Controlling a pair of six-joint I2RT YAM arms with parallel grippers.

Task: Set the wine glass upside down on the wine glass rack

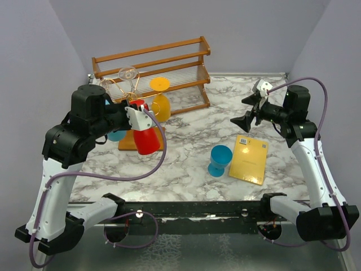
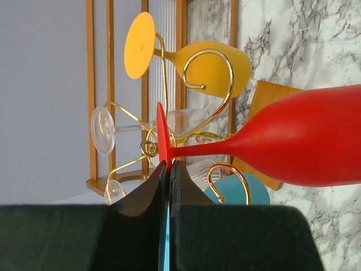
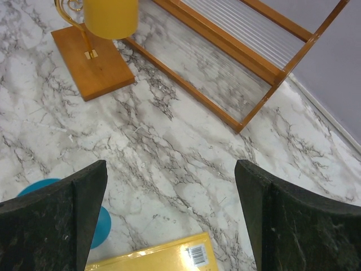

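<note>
The wine glass [image 1: 147, 139] is red and hangs bowl-down in front of the wine glass rack [image 1: 122, 86], a gold wire stand on an orange-brown wooden base [image 3: 93, 62]. My left gripper [image 2: 168, 164] is shut on the rim of the glass's red foot [image 2: 162, 132]; the stem and bowl [image 2: 304, 141] run out to the right, close to a gold hook [image 2: 217, 56]. A yellow glass [image 1: 161, 104], a clear glass [image 1: 128, 73] and a blue glass [image 2: 254, 189] hang on the rack. My right gripper [image 3: 171, 169] is open and holds nothing, high over the marble at the right.
A two-tier wooden slatted shelf [image 1: 152, 65] stands behind the rack. A blue cup [image 1: 220, 160] stands mid-table beside a flat yellow package [image 1: 249, 160], both below my right gripper [image 1: 248, 121].
</note>
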